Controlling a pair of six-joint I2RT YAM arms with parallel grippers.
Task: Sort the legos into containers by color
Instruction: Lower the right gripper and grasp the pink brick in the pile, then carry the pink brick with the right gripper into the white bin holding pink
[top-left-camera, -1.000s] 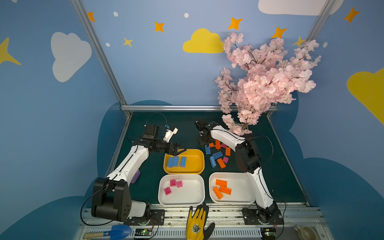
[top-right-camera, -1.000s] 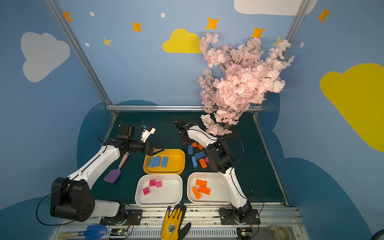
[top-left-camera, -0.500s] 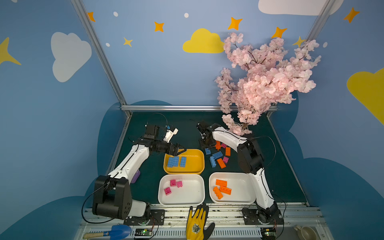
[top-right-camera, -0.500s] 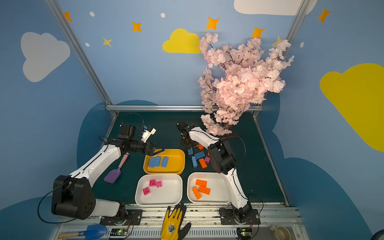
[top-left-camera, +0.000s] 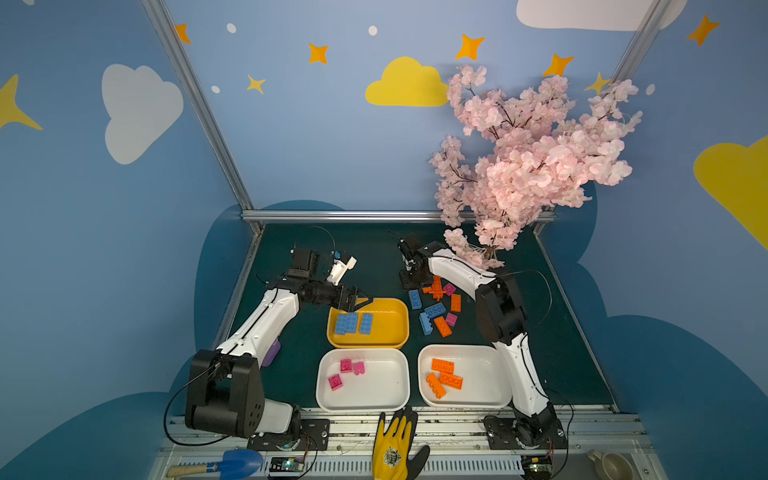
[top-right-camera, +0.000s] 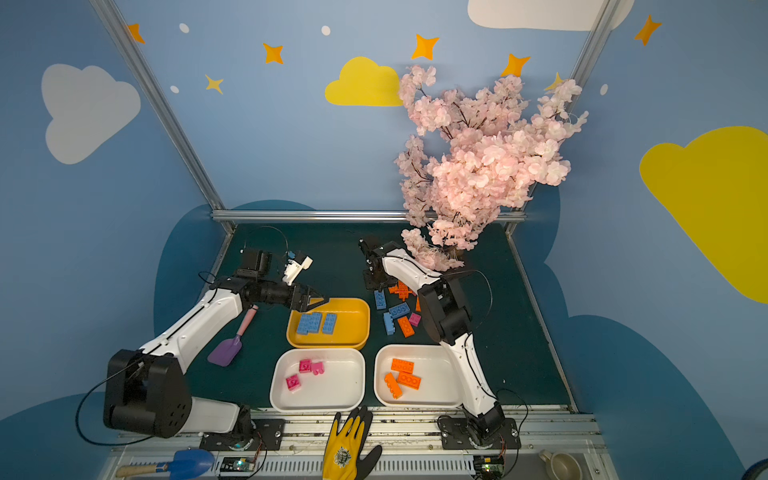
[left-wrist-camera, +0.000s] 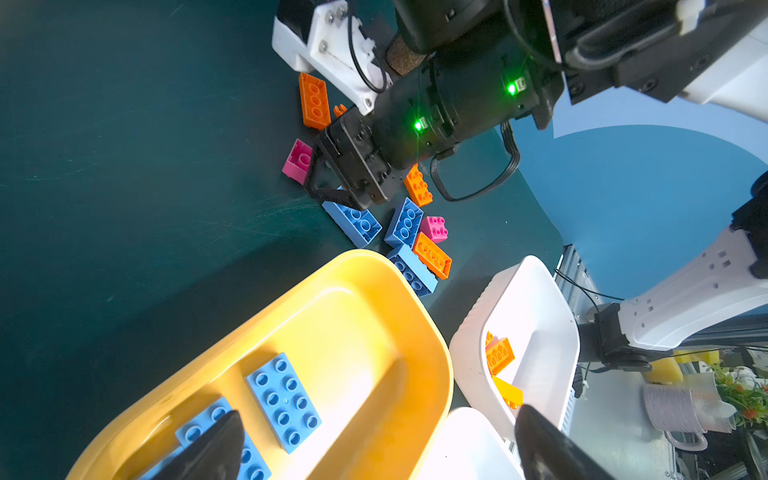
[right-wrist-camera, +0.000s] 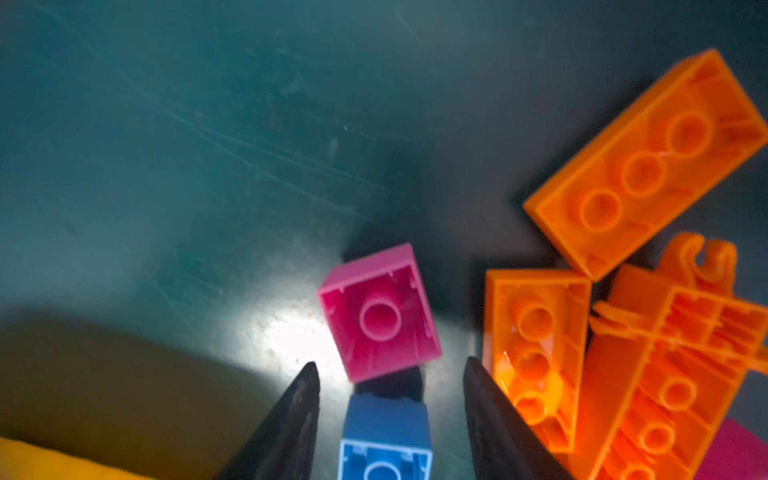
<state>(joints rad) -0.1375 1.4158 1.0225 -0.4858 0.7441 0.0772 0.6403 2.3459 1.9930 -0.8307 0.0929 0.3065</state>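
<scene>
straddling the end of a light-blue plastic brick (right-wrist-camera: 384, 432), the right end effector (right-wrist-camera: 389, 362) stands parted, empty; magenta square brick (right-wrist-camera: 380, 311) just beyond.

Reaches forward with the left arm, holds the left tool (top-left-camera: 360, 301) about level, jaws spread wide. Bends the right arm forward and inward, points the right tool (right-wrist-camera: 388, 366) down, jaws partly apart, gripping nothing.

Three trays, nine bricks inside them.
One yellow tray (top-left-camera: 397, 309), two white trays (top-left-camera: 384, 390); three blue bricks (top-left-camera: 365, 323), three pink bricks (top-left-camera: 345, 365), three orange bricks (top-left-camera: 442, 365).
</scene>
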